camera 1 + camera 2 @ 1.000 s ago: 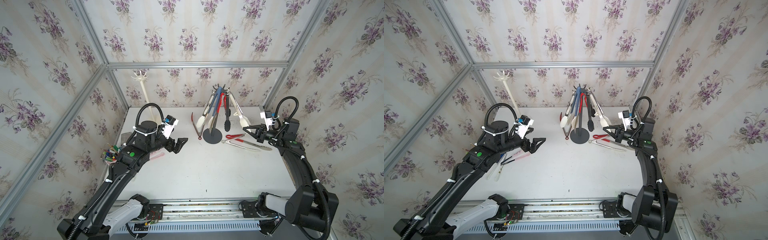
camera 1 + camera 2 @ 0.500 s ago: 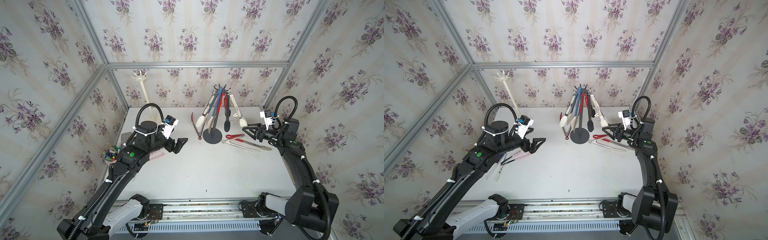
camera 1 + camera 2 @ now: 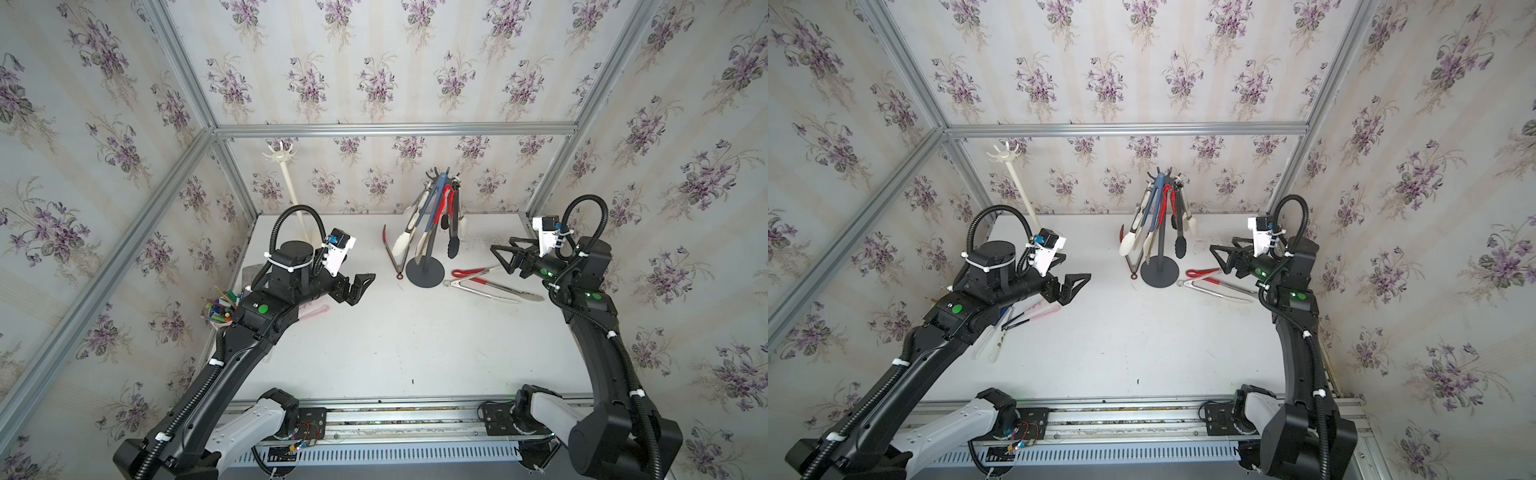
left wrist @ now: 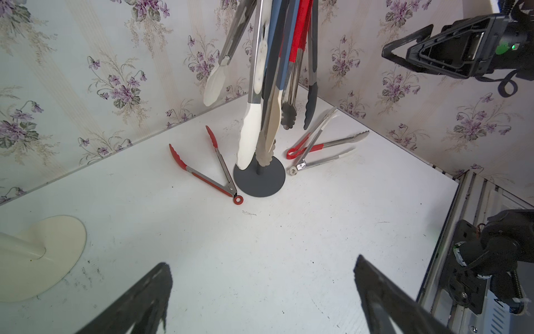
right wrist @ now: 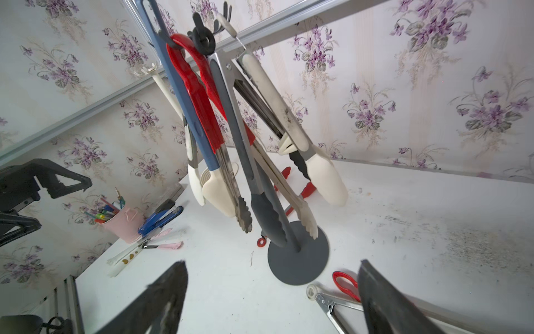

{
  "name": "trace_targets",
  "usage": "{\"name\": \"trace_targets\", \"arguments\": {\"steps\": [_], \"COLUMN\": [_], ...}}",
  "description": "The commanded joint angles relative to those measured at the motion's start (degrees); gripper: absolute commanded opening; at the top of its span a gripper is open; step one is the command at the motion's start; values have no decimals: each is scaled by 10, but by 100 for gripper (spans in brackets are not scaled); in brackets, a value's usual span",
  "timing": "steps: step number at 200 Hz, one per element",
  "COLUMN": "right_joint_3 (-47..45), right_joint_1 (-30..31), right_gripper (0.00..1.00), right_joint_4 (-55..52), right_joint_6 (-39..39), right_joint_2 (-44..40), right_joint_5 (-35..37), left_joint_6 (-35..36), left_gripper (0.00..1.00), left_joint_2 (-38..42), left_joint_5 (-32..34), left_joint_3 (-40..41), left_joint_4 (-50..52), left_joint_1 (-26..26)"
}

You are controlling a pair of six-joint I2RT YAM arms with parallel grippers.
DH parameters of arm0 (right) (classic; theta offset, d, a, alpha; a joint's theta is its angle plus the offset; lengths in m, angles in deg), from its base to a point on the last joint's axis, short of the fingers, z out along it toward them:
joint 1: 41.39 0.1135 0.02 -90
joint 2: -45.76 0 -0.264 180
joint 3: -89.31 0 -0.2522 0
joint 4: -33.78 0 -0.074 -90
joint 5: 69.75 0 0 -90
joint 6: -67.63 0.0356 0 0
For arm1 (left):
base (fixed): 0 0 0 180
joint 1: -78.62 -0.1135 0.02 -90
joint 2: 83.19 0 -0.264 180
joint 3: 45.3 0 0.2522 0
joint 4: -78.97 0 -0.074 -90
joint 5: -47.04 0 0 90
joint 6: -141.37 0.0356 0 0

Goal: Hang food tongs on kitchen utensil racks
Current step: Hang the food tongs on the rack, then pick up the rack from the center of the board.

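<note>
Right of the dark rack [image 3: 424,272], on the bench [image 3: 395,353]: steel tongs [image 3: 498,289] and red-handled tongs [image 3: 467,273] lay flat and crossed. Their hinge ends were just beside the base, long axes running out toward the right arm. Right claw [image 3: 500,260] hung over them, spread wide, empty; clearly the nearer arm. Left claw [image 3: 363,289] likewise wide and empty, well apart. Dark rack's hooks crowded; cream rack [image 3: 291,195] bare, back left corner. Side wall near; open bench in front.

1. I saw walls [image 3: 374,62] on three sides, papered in pale cream stripes with purple flower sprigs.
2. Aluminium frame bars [image 3: 395,129] ran along their seams.
3. The worktop [image 3: 395,340] was white and evenly lit.
4. Through the right wrist view I noted grey scuffing [image 5: 476,245] on it near a wall.
</note>
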Motion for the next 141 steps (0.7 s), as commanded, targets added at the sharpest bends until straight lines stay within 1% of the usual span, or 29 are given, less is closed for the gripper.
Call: {"name": "trace_targets", "arguments": {"steps": [1, 15, 18, 21, 33, 43, 47, 60, 105, 123, 141], "right_joint_3": [-3, -13, -15, -18, -27, -36, -39, -46, -62, -61, -58], "right_joint_1": [0, 0, 0, 0, 0, 1, 1, 1, 6, 22, 54], "right_gripper": [93, 95, 99, 100, 100, 100, 100, 100, 100, 100, 100], "right_joint_4": [17, 18, 20, 22, 29, 34, 36, 35, 25, 20, 10], "right_joint_6": [15, 18, 20, 23, 32, 38, 40, 46, 65, 72, 75], "right_joint_2": [-11, -22, -25, -27, -38, -46, -50, -60, -95, -101, -105], "right_joint_5": [18, 15, 15, 15, 10, 8, 8, 10, 12, 4, 12], "left_joint_6": [-18, -30, -33, -37, -57, -74, -80, -96, -122, -141, -146], "left_gripper": [99, 99, 99, 99, 99, 99, 99, 99, 99, 99, 99], "left_joint_2": [-5, -11, -12, -14, -20, -27, -30, -42, -78, -99, -122], "left_joint_5": [21, 39, 44, 51, 73, 75, 90, 96, 134, 139, 129], "left_joint_3": [-7, -10, -11, -12, -15, -18, -19, -24, -39, -47, -54], "left_joint_4": [-13, -13, -13, -13, -12, -12, -11, -8, -6, -6, -11], "left_joint_1": [-1, -1, -1, -2, -6, -12, -15, -25, -55, -78, -102]}}
